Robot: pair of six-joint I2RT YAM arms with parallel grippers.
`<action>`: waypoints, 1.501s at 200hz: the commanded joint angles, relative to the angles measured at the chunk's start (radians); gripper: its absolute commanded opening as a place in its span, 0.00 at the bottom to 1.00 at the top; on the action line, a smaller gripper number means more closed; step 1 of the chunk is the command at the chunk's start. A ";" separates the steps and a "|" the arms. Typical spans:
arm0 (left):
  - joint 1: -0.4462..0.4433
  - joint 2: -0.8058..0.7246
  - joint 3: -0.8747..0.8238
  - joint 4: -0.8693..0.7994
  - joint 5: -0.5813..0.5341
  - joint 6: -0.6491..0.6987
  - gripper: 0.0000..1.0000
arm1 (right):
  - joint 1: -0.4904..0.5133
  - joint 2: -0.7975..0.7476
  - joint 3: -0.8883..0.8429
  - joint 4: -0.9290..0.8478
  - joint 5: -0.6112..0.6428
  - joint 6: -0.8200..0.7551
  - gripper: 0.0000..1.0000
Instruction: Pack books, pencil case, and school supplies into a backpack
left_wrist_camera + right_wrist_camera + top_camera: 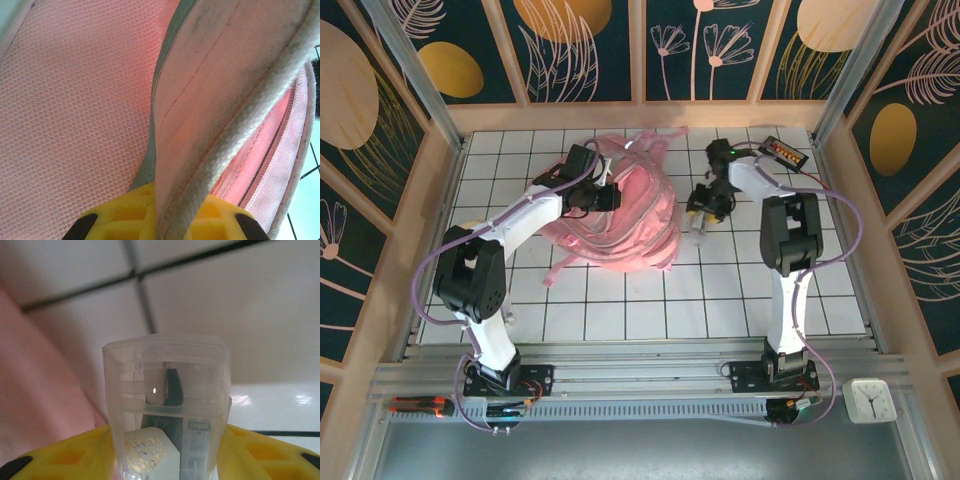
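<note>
Left gripper (611,196) is clamping the rim of the big bright pink fabric backpack (632,235), which is lying far-centre on the white tiled table (620,312). Right gripper (700,226) is pinching a small clear plastic box (167,390) just right of it. Guessing packing's nearly finished, with this piece among those left.

From above, the big bright pink fabric backpack (630,235) lies under the left gripper (612,195), hiding its fingertips. Up close, the backpack's grey-edged flap (210,100) runs off the top and bottom edges. The clear plastic box (167,390) pinched in the right gripper (167,457) is cropped below, and whatever sits inside is too blurred to name.
</note>
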 commanded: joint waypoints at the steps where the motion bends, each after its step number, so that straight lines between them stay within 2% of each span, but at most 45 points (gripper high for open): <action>1: -0.007 -0.035 -0.019 0.023 0.021 0.013 0.00 | 0.036 0.013 -0.034 -0.072 0.074 -0.169 0.51; 30: -0.007 -0.043 -0.019 -0.005 0.004 0.042 0.00 | 0.072 0.002 -0.082 -0.064 0.184 -0.254 0.52; 53: -0.007 -0.055 -0.029 -0.012 -0.008 0.047 0.00 | 0.072 0.002 -0.099 -0.058 0.206 -0.260 0.53; 80: -0.007 -0.065 -0.044 -0.011 -0.006 0.042 0.00 | 0.072 -0.007 -0.117 -0.055 0.212 -0.253 0.72; 93: -0.007 -0.071 -0.049 -0.010 -0.009 0.044 0.00 | 0.074 -0.019 -0.141 -0.043 0.201 -0.245 0.76; 150: -0.007 -0.082 -0.054 -0.021 -0.021 0.054 0.00 | 0.118 -0.142 -0.335 0.022 0.156 -0.194 0.77; 176: -0.007 -0.082 -0.051 -0.023 -0.018 0.055 0.00 | 0.131 -0.165 -0.402 0.054 0.153 -0.170 0.72; 204: -0.008 -0.079 -0.031 -0.033 -0.016 0.056 0.00 | 0.133 -0.153 -0.402 0.058 0.162 -0.155 0.54; 239: -0.007 -0.082 -0.005 -0.050 -0.018 0.060 0.00 | 0.131 -0.187 -0.392 0.053 0.183 -0.142 0.42; 277: -0.007 -0.082 0.029 -0.068 -0.009 0.043 0.00 | 0.119 -0.289 -0.359 0.012 0.133 -0.117 0.40; 300: -0.007 -0.082 0.053 -0.070 0.003 0.023 0.00 | 0.105 -0.361 -0.280 -0.016 -0.002 -0.071 0.40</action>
